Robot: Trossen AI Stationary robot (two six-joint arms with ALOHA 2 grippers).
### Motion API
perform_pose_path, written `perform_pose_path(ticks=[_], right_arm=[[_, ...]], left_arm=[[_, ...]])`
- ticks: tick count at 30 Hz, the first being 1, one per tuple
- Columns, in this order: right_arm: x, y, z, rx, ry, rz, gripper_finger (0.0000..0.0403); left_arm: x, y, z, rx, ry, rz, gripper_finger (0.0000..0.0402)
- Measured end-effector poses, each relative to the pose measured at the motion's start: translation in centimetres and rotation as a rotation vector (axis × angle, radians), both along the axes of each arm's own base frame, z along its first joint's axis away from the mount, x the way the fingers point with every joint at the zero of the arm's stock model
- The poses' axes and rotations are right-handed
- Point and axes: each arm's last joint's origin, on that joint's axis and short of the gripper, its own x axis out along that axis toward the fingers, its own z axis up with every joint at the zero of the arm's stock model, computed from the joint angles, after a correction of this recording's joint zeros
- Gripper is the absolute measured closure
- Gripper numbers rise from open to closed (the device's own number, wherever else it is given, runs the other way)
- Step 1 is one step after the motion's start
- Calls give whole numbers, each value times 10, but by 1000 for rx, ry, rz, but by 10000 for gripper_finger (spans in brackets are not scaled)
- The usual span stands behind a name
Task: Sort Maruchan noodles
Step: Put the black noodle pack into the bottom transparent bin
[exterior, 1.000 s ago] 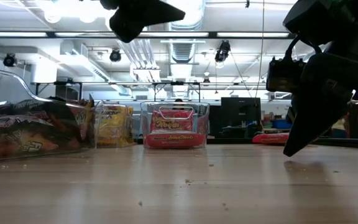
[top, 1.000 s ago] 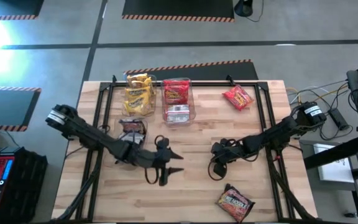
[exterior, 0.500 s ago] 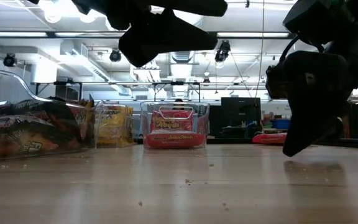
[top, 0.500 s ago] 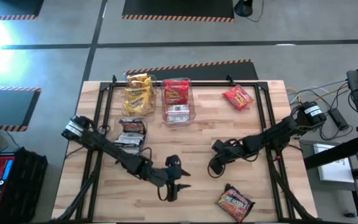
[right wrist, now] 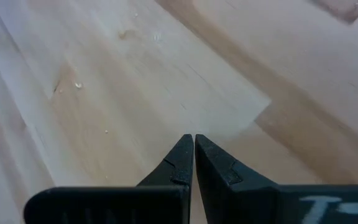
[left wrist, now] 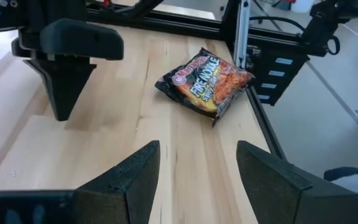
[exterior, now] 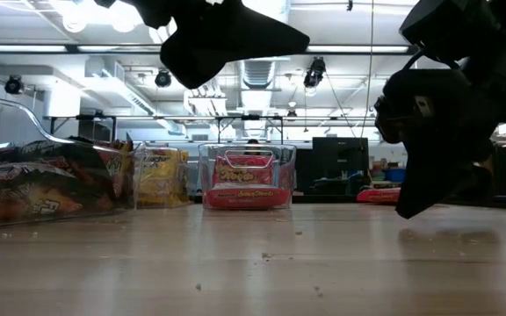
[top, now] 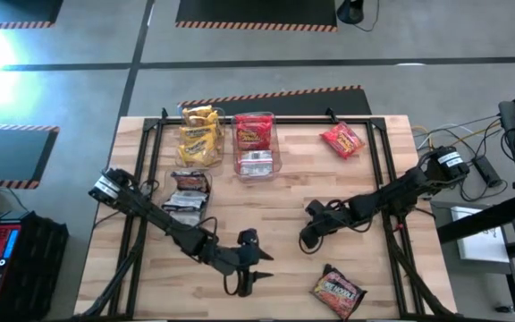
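Noodle packets (top: 338, 290) on pale wooden table (top: 284, 206) (ceiling-lit workshop behind)

Robotics lab: hazard-taped floor (top: 266, 94), ducts (exterior: 257, 70).

The dark noodle packet (left wrist: 205, 81) lying near the worktop's edge carries large slanted lettering that reads "FIRE NOODLE", with a small round red brand badge at its corner, too small to make out. Print on the packets in the clear bins (exterior: 247, 175) cannot be read. White letters on the right gripper's body are cut off.
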Motion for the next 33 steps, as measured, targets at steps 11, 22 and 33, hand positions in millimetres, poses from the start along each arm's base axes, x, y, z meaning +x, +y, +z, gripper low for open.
perform_pose_path(ticks=[11, 22, 33], right_arm=[[-1, 12, 27, 118, -70, 148, 394], [-9, 92, 72, 299, -15, 297, 394], [-18, 147, 67, 258, 424, 319, 394]], left_arm=[[-2, -1, -3, 12, 3, -8, 205], [-2, 0, -3, 25, -5, 15, 205], [0, -1, -4, 16, -40, 15, 205]])
